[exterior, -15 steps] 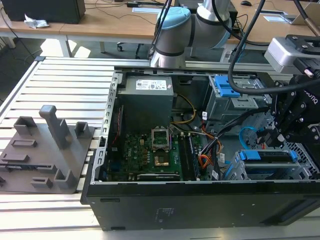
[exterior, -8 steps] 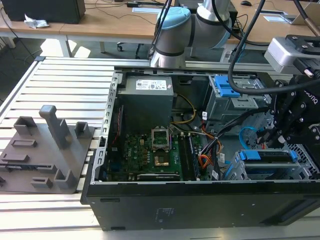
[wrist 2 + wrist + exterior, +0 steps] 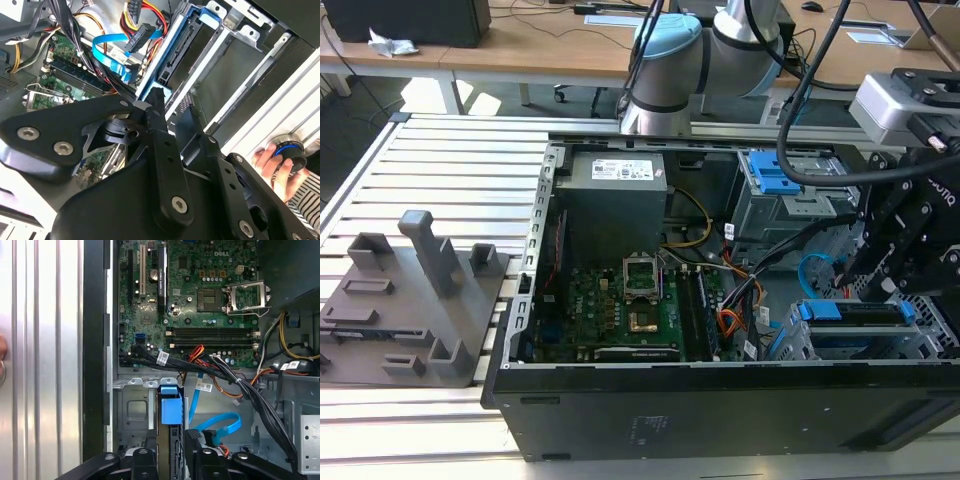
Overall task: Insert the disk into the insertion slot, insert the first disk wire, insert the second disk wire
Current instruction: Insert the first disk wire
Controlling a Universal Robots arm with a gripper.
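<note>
Straddling the silver-and-black rectangular disk (image 3: 187,47) in its blue plastic carrier (image 3: 171,410), the black gripper (image 3: 171,456) has jaws apart, 1 on each flat side.

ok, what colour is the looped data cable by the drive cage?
Light blue; the second disk wire shows best in the first wrist view, beside the disk.

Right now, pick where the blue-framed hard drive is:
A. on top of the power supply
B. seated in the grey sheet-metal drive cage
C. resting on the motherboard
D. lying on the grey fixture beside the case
B: the hard drive in its blue carrier sits down inside the grey drive cage, beside the light-blue data cable.
</note>
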